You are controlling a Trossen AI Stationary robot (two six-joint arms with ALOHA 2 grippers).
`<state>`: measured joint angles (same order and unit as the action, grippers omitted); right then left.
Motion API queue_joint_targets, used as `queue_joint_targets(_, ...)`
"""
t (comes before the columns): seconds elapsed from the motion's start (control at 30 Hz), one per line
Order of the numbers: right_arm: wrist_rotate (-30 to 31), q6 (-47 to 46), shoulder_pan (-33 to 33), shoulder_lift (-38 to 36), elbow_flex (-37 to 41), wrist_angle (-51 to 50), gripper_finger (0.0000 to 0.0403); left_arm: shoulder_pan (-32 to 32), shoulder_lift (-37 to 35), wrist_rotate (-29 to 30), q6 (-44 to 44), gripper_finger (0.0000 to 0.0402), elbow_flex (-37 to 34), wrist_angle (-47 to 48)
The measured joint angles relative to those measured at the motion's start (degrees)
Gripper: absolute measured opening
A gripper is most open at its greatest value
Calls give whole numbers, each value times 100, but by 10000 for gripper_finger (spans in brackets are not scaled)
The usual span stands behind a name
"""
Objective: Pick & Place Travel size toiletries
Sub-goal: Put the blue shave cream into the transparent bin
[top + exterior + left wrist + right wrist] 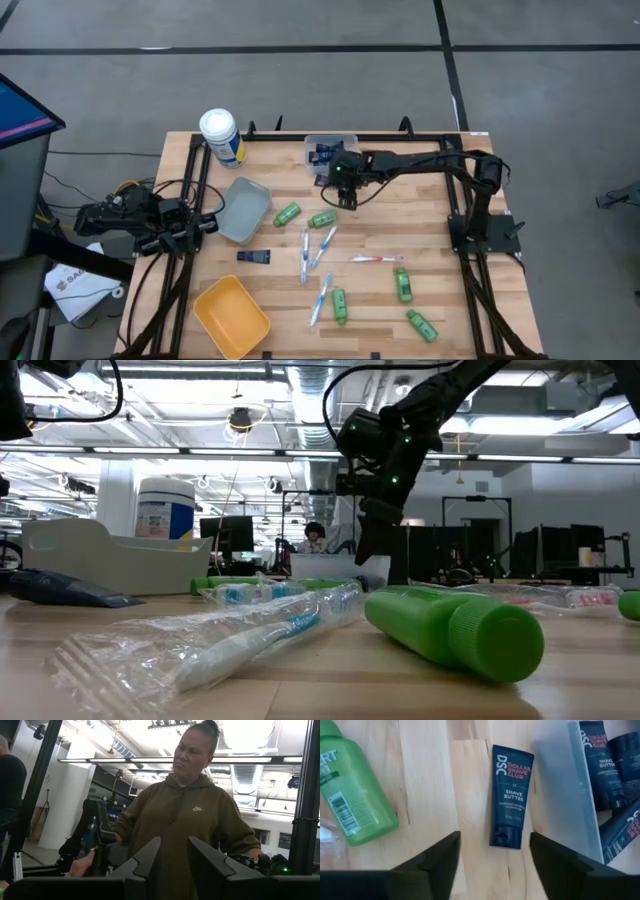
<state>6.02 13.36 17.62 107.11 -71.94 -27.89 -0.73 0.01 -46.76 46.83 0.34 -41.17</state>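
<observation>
Sorted so far: a few short dark navy tubes lie inside the small clear plastic bin at the far edge of the wooden counter.
Right gripper: hangs just in front of that bin, jaws standing apart and empty, with one more navy shave-butter tube flat on the wood between them, beside the bin wall and not in it.
Left gripper: parked off the left edge of the counter, pointing out at a person in an olive hoodie; its jaws stand a little apart on nothing.
Still out: bright green bottles, slim white-blue wrapped toothbrushes, a red-and-white toothbrush and another navy tube are strewn over the middle and near half.
Other bins: the grey bin and yellow bin look unfilled.
Progress: early, I'd say; most of the sorting remains.
</observation>
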Motion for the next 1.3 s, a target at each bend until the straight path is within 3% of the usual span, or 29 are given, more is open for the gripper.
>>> queue_joint_targets(0.13,-9,22,159,84,-2,132,264,0,0,0,0,92,0,-2)
queue_joint_targets(0.37,-165,29,131,677,4,60,254,0,0,1,0,92,0,-6)
queue_joint_targets(0.63,-163,11,184,672,1,159,251,0,-2,0,0,92,0,-4)
queue_joint_targets(0.73,-140,-22,227,662,4,153,227,0,0,0,0,92,0,-4)
queue_joint_targets(1.0,-178,-91,210,662,4,74,112,0,-1,-2,0,92,0,-3)
queue_joint_targets(1.3,-192,-127,107,639,4,36,123,0,0,-2,0,92,0,-2)
